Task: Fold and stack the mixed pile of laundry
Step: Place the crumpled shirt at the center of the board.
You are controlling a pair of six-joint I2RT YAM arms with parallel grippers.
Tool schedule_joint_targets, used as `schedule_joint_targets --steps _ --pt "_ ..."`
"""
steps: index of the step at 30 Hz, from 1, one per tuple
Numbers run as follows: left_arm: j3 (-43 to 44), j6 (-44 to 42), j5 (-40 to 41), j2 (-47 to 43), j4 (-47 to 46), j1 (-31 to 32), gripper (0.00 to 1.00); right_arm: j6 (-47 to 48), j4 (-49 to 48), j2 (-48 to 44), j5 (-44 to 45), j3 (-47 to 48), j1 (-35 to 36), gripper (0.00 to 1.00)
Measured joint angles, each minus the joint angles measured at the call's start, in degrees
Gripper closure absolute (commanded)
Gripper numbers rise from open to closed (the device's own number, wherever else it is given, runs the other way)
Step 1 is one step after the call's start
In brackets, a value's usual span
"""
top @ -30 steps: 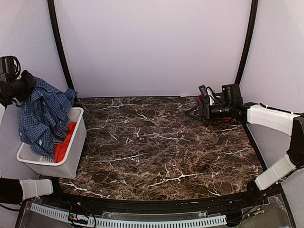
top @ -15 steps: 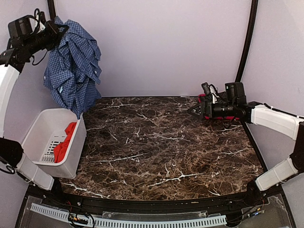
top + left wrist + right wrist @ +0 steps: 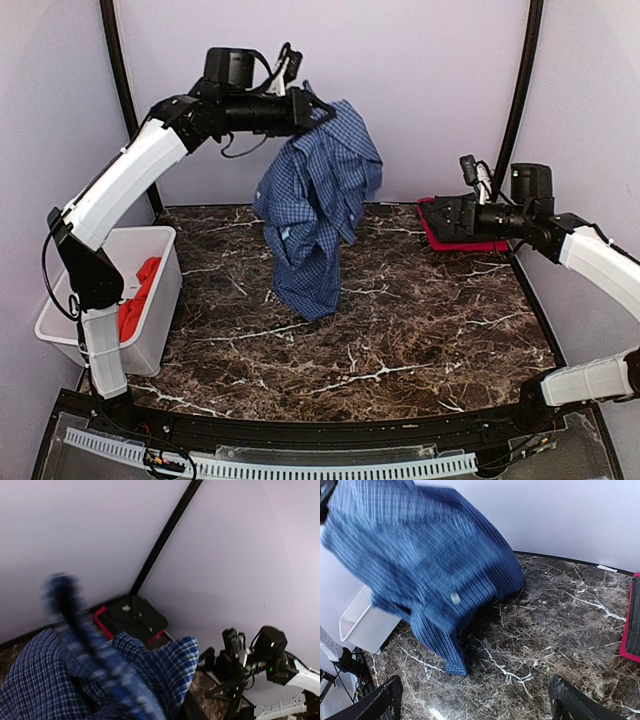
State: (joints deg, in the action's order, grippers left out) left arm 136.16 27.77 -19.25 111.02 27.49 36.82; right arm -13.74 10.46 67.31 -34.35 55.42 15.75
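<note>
Over at the lower left of the top view sits a white plastic basket [image 3: 62, 335], box-shaped with slotted walls, on the bench's left edge. Inside it lies the orange-red shirt [image 3: 138, 298], a plain, soft, crumpled heap against the basket's right wall.

From beside the basket the left arm [image 3: 125, 185], with smooth white shells and black joints, rises and bends across toward the upper middle of the frame. At its end the left pincer [image 3: 318, 108] is clamped on the checked shirt [image 3: 322, 205], which hangs from it in mid-air. This garment is thin woven cloth in a small blue-and-white check, falling in long loose folds, wide at the top and narrowing to a squared hem at the centre of the frame. Whether that hem touches the bench or stops just above it, I cannot tell. The left wrist view shows bunched, partly blurred checked folds close to the lens; the right wrist view also blurs the cloth, though one small pale button shows.

The bench [image 3: 420, 330] is a glossy dark brown marble-patterned slab with thin white veins.

Toward the right rear corner lies a flat black pad [image 3: 134, 619] with a red rim. Just in front of it, at the right of the frame, the right pincer [image 3: 475, 690] hangs above the bench — its black fingers [image 3: 384, 700] spread wide with nothing between them.
</note>
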Motion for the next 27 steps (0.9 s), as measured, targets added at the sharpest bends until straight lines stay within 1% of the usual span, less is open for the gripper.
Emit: schedule_joint_targets --steps 2,3,4,5,6,9,12,15,17,20,24,26,27 --pt "-1.4 -5.4 2.7 1.9 4.3 4.3 0.21 0.0 0.5 -1.2 0.3 -0.3 -1.2 0.02" --pt "-3.1 -7.4 4.3 2.3 6.2 5.7 0.17 0.0 0.9 -1.7 0.5 -0.4 -1.8 0.02" --pt "-5.9 -9.4 6.3 2.3 8.4 7.5 0.09 0.1 1.3 -2.0 0.8 -0.6 -2.3 0.02" --pt "-8.2 -10.4 7.4 2.0 9.3 8.3 0.07 0.2 1.7 -2.2 0.9 -0.8 -2.5 0.02" --pt "-12.9 -11.4 8.7 0.9 9.0 8.7 0.05 0.2 2.0 -2.3 1.0 -1.1 -2.8 0.01" --pt "-30.0 -11.7 10.6 -4.5 6.8 6.7 0.04 0.7 3.1 -1.7 0.9 -1.5 -2.9 0.02" --pt "-45.6 -8.4 9.6 -10.1 2.5 1.3 0.07 1.3 3.4 0.6 0.2 -1.5 -2.6 0.02" --pt "-55.2 -4.7 9.3 -13.0 -2.1 -3.2 0.11 1.7 3.5 3.6 0.2 -1.5 -1.0 0.02" --pt "-58.7 -2.4 9.3 -13.2 -4.8 -3.9 0.12 2.3 3.8 6.4 0.3 -0.9 1.5 0.02" --pt "-62.9 0.4 8.5 -12.9 -9.1 -3.1 0.14 3.0 4.5 10.9 1.1 1.2 5.2 0.02" --pt "-66.1 3.6 4.7 -10.7 -16.0 -2.4 0.15 3.6 4.8 15.6 1.7 4.1 8.6 0.02" --pt "-67.1 4.7 2.2 -8.8 -20.3 -2.3 0.19 3.7 4.9 17.2 2.1 5.4 9.8 0.02" --pt "-67.5 5.2 1.0 -7.9 -22.4 -2.1 0.26 3.7 4.9 17.7 2.3 5.8 10.3 0.02"
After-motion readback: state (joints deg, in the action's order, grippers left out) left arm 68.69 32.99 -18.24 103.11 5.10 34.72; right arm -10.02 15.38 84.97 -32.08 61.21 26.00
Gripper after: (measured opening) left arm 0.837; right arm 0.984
